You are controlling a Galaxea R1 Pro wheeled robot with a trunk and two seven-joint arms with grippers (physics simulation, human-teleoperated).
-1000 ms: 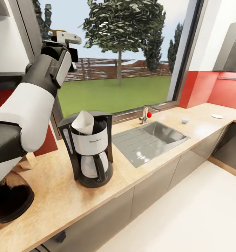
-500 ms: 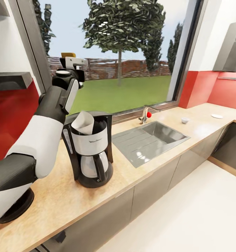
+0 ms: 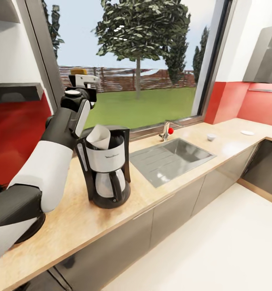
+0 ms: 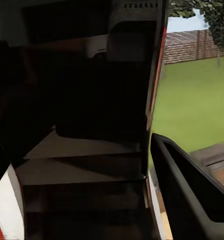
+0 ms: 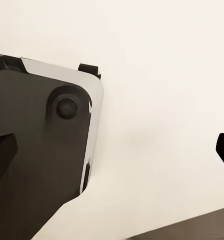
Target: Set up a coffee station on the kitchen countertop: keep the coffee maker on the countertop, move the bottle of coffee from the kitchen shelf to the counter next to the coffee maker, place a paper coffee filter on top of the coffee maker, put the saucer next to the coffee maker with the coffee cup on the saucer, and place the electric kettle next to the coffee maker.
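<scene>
Left gripper (image 3: 80, 76): raised above the bench near the window, fingers closed on the bottle (image 3: 78, 72), its yellow cap showing.
Right fingers: spread wide, empty.
Coffee maker (image 3: 105, 165): on the bench (image 3: 83, 214), filter (image 3: 98, 136) on top.
Cup (image 3: 211, 137), saucer (image 3: 247, 132): far right, apart.
Shelf (image 3: 14, 92): left wall.

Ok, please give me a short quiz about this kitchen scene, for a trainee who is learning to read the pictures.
1. True or false: the paper coffee filter sits on top of the coffee maker.
2. The coffee cup stands: A) on the saucer; B) on the kitchen countertop, apart from the saucer; C) in the sink.
3. Fill in: in the head view, the sink lies to the ___ of the coffee maker.
Key: 1 true; 2 B; 3 right.
</scene>
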